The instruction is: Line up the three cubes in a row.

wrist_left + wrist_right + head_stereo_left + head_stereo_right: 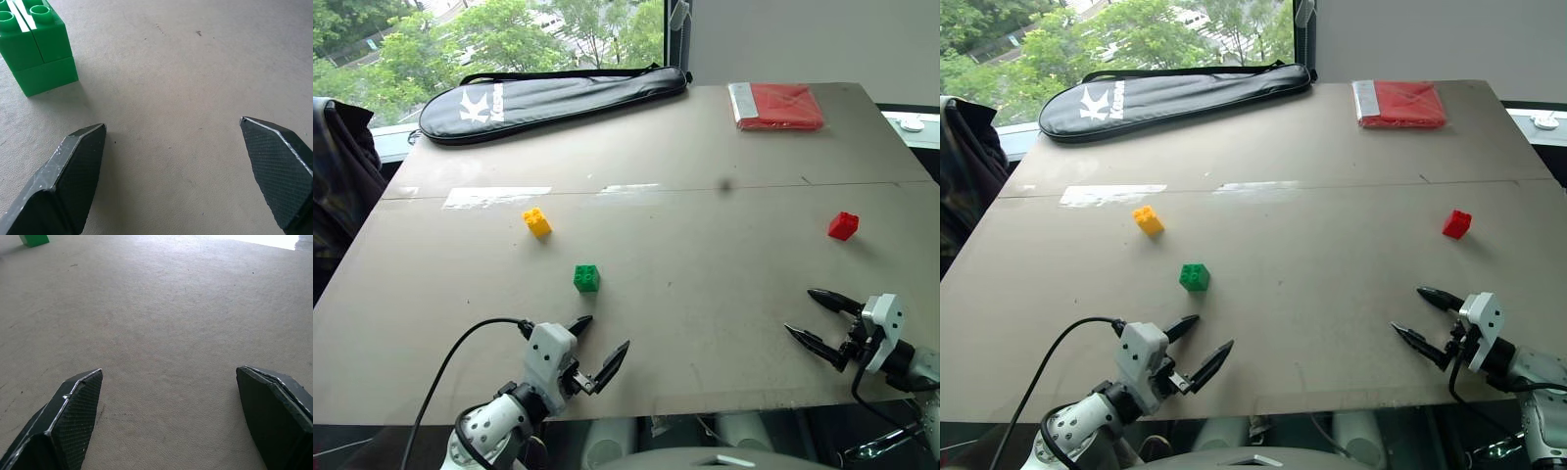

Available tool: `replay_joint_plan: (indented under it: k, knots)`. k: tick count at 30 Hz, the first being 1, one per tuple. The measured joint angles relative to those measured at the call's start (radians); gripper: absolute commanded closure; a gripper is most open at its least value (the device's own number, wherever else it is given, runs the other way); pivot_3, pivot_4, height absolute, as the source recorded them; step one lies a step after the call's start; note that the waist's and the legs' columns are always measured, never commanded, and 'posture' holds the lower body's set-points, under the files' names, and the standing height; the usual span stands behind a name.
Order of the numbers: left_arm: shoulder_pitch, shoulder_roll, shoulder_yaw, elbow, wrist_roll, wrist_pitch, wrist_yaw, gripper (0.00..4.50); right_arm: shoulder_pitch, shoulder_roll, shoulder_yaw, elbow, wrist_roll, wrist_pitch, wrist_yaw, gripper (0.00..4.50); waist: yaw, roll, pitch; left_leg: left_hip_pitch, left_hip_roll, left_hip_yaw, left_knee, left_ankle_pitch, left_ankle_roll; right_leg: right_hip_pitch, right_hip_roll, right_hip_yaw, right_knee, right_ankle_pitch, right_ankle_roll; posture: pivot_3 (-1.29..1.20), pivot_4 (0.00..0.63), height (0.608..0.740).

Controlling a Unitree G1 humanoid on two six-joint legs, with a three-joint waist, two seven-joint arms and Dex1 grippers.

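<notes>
Three studded cubes lie apart on the grey table (705,245): a yellow cube (536,222) at left, a green cube (586,278) a little nearer and to its right, and a red cube (843,225) far to the right. My left gripper (602,338) hovers open just in front of the green cube (34,49), nothing between its fingers. Near the table's front right my right gripper (811,315) is open and empty, pointing left, well in front of the red cube. The green cube's corner (33,239) appears in the right wrist view.
A black racket bag (548,98) lies along the far left edge. A flat red folded packet (778,106) sits at the far right corner. A dark garment (337,166) hangs beside the table's left side. Tape marks (494,196) cross the middle seam.
</notes>
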Motion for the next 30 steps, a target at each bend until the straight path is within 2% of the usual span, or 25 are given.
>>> replay_joint_plan:
  k: [30]
  knots:
    - [-0.031,0.017,-0.033,0.000,0.018,0.013,-0.007,0.02,-0.009,-0.005,0.006,0.001,-0.020,0.000,-0.014,0.00,0.012,0.001,-0.001,0.000,-0.001,0.000,0.006,0.000,0.000,0.002,0.000,0.000,0.004,0.000,0.000,0.00,0.150,0.700]
